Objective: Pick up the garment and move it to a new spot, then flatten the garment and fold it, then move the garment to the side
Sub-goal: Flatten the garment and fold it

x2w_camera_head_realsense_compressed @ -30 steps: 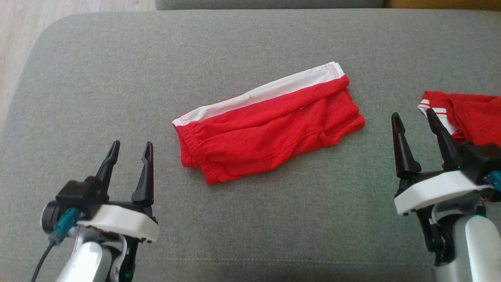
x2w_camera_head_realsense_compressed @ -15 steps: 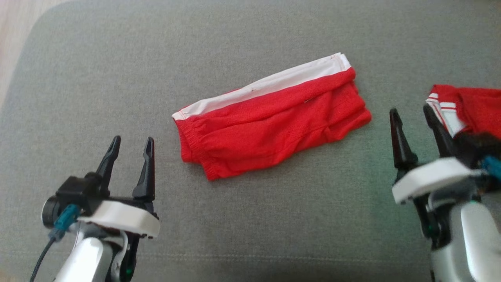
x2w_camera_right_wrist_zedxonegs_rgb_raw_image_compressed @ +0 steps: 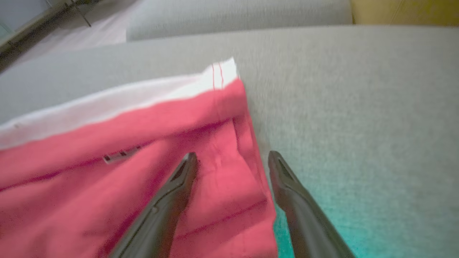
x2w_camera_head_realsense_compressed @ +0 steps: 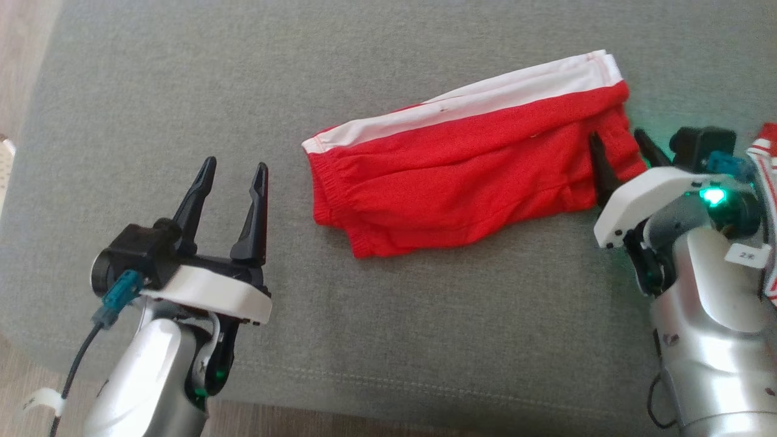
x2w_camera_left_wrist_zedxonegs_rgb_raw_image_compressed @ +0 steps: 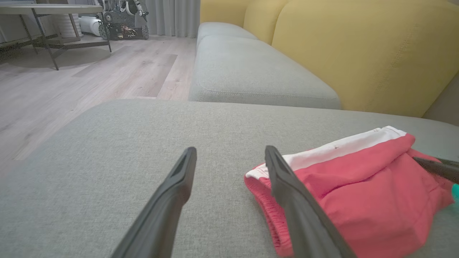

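Observation:
The garment [x2w_camera_head_realsense_compressed: 467, 176] is a pair of red shorts with a white side stripe, folded into a slanted strip on the grey cushion [x2w_camera_head_realsense_compressed: 182, 79]. In the left wrist view the garment [x2w_camera_left_wrist_zedxonegs_rgb_raw_image_compressed: 358, 190] lies to the right of my fingers. My left gripper [x2w_camera_head_realsense_compressed: 232, 176] stands open, left of the garment's waistband end and apart from it. At the garment's right end my right gripper [x2w_camera_head_realsense_compressed: 616, 145] is open, its two fingers straddling the garment's right edge [x2w_camera_right_wrist_zedxonegs_rgb_raw_image_compressed: 247, 143]; whether they touch the cloth I cannot tell.
A second red and white cloth [x2w_camera_head_realsense_compressed: 766, 200] lies at the right edge, behind my right arm. The cushion's front edge [x2w_camera_head_realsense_compressed: 364, 413] is close to my arms, with wood floor [x2w_camera_head_realsense_compressed: 24, 36] to the left. A yellow backrest [x2w_camera_left_wrist_zedxonegs_rgb_raw_image_compressed: 358, 53] and another grey cushion [x2w_camera_left_wrist_zedxonegs_rgb_raw_image_compressed: 251, 68] lie beyond.
The head camera has shifted, so the whole picture has slid right and up. My right gripper has moved left and forward from beside the second cloth to the garment's right end. The left gripper holds its place.

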Tool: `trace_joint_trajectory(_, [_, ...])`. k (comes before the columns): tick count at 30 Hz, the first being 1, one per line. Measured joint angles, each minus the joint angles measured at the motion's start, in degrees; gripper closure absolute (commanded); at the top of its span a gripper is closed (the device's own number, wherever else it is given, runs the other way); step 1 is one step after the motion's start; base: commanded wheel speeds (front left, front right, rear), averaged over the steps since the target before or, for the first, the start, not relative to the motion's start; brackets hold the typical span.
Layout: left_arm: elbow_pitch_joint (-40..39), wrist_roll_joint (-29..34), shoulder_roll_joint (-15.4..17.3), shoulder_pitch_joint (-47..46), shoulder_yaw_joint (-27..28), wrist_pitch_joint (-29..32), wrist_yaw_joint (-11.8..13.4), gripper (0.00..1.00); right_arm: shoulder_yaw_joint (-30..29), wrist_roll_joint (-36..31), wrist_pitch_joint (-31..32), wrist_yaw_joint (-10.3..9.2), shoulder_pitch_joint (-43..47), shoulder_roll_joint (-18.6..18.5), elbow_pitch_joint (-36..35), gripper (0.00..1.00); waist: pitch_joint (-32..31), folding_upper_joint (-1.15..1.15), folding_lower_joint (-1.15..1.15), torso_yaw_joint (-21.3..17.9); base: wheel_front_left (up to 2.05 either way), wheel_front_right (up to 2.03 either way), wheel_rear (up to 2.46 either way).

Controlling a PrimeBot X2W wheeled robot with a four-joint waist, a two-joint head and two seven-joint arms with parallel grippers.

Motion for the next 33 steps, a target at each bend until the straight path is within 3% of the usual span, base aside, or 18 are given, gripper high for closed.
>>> trace_joint_trajectory(6, [1.5, 0.0, -0.6, 0.0, 0.4, -0.4, -0.4, 0.00, -1.8, -0.8, -0.4, 0.00, -2.9, 0.1, 6.2, 0.01, 0.0, 0.00, 0.00, 0.5, 0.00, 0.00, 0.00])
trace_joint_trajectory(7, [1.6, 0.0, -0.6, 0.0, 0.5, -0.4, -0.5, 0.00, -1.5, -0.8, -0.3, 0.00, -3.1, 0.1, 6.6, 0.56, -0.1, 0.00, 0.00, 0.3, 0.00, 0.00, 0.00])
trace_joint_trajectory(8, [1.6, 0.0, -0.7, 0.0, 0.6, -0.4, -0.5, 0.00, -1.0, -0.7, -0.3, 0.00, -3.2, 0.1, 6.9, 1.00, -0.1, 0.00, 0.00, 0.2, 0.00, 0.00, 0.00])
trace_joint_trajectory(18, [1.7, -0.1, -1.2, 0.1, 2.0, -0.5, -1.0, 0.00, 1.1, 2.6, -2.4, 0.00, 0.1, 0.9, 5.5, 1.00, -1.4, 0.00, 0.00, -1.4, 0.00, 0.00, 0.00])
trace_joint_trajectory(26, [1.5, -0.1, -1.0, 1.7, 2.4, -0.5, -1.0, 0.00, -0.1, 4.4, -4.2, 0.00, 11.7, 1.8, -3.9, 1.00, -3.2, 0.00, 0.00, -3.0, 0.00, 0.00, 0.00])
trace_joint_trajectory(33, [0.8, 0.0, -0.4, 2.5, 2.5, -0.5, -0.9, 0.00, -1.9, 4.9, -0.6, 0.00, 17.7, 2.1, -10.8, 1.00, -3.9, 0.00, 0.00, -4.0, 0.00, 0.00, 0.00])
